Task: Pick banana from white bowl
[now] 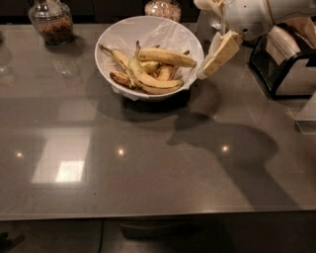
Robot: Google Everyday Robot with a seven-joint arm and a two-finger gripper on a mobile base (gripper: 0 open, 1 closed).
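Observation:
The white bowl [118, 37] with its crinkled lining stands at the back middle of the grey table. The banana [165, 57], long, nearly straight and yellow, lies across the top of the pile, pointing right. A strongly curved banana [148, 83] with an upright stem lies in front of it, with smaller blotched ones beside it. My gripper [203, 40] hangs just right of the bowl's right rim, above table level. It is open and empty; its lower cream finger [219, 53] slants down toward the rim.
A glass jar [50, 21] with brown contents stands at the back left, another jar [163, 8] behind the bowl. A black and silver appliance [286, 66] sits at the right edge, with a clear stand [307, 114] in front of it.

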